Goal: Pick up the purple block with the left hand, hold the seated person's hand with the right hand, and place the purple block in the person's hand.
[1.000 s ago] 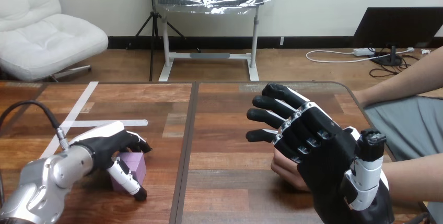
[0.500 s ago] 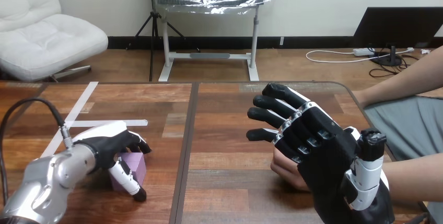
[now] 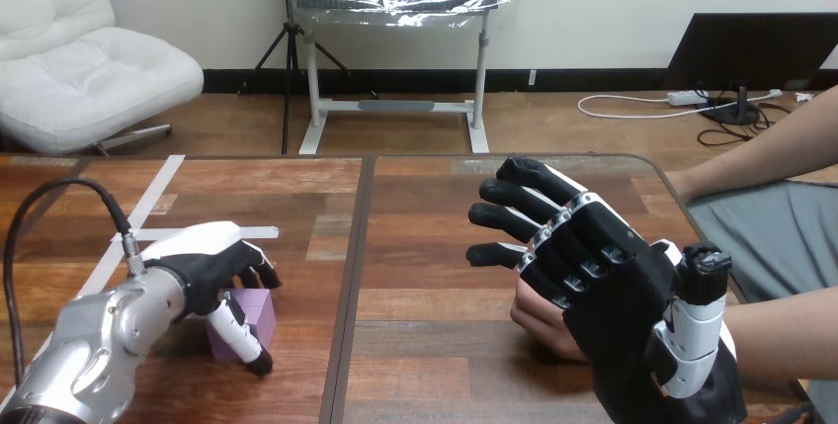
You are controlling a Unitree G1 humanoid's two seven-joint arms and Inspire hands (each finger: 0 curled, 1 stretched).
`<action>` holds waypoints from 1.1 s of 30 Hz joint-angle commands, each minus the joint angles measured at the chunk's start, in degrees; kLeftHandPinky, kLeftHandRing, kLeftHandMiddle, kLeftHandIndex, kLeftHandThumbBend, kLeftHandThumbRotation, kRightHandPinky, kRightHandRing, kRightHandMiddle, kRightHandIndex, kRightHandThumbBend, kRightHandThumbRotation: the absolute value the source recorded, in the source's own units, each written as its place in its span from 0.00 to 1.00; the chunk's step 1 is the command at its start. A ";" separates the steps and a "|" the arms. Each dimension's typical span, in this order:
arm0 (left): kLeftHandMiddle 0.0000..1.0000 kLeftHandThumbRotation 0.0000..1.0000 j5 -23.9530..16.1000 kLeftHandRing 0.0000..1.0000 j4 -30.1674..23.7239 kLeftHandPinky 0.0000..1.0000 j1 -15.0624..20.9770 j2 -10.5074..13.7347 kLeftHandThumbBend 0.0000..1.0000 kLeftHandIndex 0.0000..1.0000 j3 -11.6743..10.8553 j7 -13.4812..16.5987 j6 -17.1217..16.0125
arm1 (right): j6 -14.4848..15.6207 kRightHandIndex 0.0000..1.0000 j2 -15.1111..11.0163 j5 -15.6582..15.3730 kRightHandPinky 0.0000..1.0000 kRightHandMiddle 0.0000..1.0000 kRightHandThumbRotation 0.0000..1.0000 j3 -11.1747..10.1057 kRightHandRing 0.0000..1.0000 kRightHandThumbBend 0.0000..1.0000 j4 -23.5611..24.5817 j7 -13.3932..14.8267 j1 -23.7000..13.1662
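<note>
A small purple block [image 3: 253, 317] rests on the wooden table [image 3: 415, 246] at the near left. My left hand [image 3: 212, 271] covers it from above, with fingers curled down behind the block and the thumb in front of it. At the near right my right hand [image 3: 613, 291] is held up with its fingers straight and spread and its thumb upright. The person's hand [image 3: 539, 323] lies just behind and under that palm, mostly hidden. The two are close together, and no finger of mine curls round it. The person's forearm [image 3: 791, 330] reaches in from the right edge.
White tape strips [image 3: 148, 212] mark the table's left half. A dark seam [image 3: 356, 276] runs down the table's middle. The person's other arm [image 3: 761, 157] rests past the table's far right corner.
My left forearm has edged slightly up and to the right, and the thumb has drawn in closer to the block. The right hand and the person's hand have stayed put.
</note>
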State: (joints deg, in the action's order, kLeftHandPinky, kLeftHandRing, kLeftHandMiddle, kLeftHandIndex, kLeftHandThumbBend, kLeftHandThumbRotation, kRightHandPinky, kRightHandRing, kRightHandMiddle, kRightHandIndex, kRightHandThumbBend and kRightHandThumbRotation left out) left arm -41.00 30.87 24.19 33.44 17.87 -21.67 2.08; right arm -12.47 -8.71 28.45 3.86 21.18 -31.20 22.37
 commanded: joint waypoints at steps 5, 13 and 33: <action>0.64 0.00 -2.15 0.49 -0.34 0.37 3.45 1.24 0.67 0.66 1.17 3.58 0.43 | -0.67 0.83 1.11 1.21 0.71 0.83 0.94 -0.39 0.82 0.90 1.60 0.28 -2.74; 0.53 0.00 -1.62 0.42 -0.12 0.33 3.40 0.35 0.64 0.60 0.66 4.59 2.78 | -0.65 0.83 1.03 1.69 0.70 0.83 0.93 -0.46 0.82 0.90 1.58 0.10 -2.81; 0.51 0.00 -0.99 0.46 0.08 0.38 2.95 -0.17 0.71 0.48 0.55 7.98 4.50 | -0.95 0.83 0.81 1.96 0.70 0.83 0.94 -0.68 0.82 0.89 1.20 -0.29 -3.05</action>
State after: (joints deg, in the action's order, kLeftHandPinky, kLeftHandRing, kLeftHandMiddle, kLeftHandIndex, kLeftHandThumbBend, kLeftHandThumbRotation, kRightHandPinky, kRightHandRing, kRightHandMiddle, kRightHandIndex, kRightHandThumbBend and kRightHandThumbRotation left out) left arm -42.04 31.28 24.18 33.36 18.89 -16.00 6.23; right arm -12.58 -8.71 29.39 3.83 21.19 -31.37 22.36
